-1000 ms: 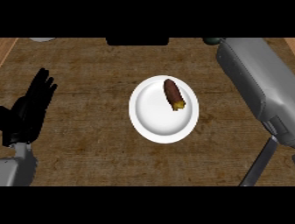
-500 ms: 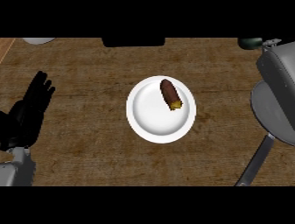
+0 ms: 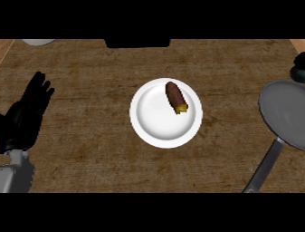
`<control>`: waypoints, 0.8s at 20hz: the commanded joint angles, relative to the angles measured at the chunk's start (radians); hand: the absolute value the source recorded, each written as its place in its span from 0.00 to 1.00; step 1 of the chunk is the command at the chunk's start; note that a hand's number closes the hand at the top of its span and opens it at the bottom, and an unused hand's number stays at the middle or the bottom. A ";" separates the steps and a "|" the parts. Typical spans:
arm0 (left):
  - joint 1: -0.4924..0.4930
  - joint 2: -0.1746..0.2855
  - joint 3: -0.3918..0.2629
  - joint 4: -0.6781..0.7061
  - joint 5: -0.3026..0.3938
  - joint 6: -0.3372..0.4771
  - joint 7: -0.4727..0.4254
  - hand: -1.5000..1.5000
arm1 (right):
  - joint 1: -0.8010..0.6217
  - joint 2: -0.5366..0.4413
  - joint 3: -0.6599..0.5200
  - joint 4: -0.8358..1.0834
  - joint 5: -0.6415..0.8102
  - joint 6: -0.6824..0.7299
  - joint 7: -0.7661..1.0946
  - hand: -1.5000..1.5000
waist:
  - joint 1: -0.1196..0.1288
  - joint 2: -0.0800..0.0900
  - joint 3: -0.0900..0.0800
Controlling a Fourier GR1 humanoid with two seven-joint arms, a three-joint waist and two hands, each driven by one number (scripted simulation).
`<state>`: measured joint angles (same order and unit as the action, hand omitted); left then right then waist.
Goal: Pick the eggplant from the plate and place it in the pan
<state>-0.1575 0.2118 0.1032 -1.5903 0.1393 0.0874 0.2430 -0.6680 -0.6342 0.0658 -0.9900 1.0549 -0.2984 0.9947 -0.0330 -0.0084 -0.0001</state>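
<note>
In the head view the left hand (image 3: 22, 118) rests at the left edge, fingers straight and pointing up, holding nothing. The eggplant (image 3: 175, 97) lies on the upper right part of the white plate (image 3: 158, 129), well apart from the pan (image 3: 295, 113) at the right.

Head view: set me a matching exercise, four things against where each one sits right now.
Things:
1 eggplant
2 plate
3 pan
4 left hand

Places:
a middle of the view
b right side of the view, nothing in it
c left side of the view, open, fingers up
d lying on the plate

Pairs: 1-d, 2-a, 3-b, 4-c.
</note>
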 commanded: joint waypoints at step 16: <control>0.017 0.006 0.019 -0.018 0.014 -0.053 -0.020 0.50 | 0.155 0.064 -0.332 0.409 -0.285 -0.286 -0.363 0.00 | 0.047 0.013 0.001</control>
<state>-0.1629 0.1892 0.0844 -1.6054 0.1291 0.0647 0.2414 -0.5196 -0.5807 -0.1962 -0.6541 0.8511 -0.5756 0.6833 0.0111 0.0036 -0.0003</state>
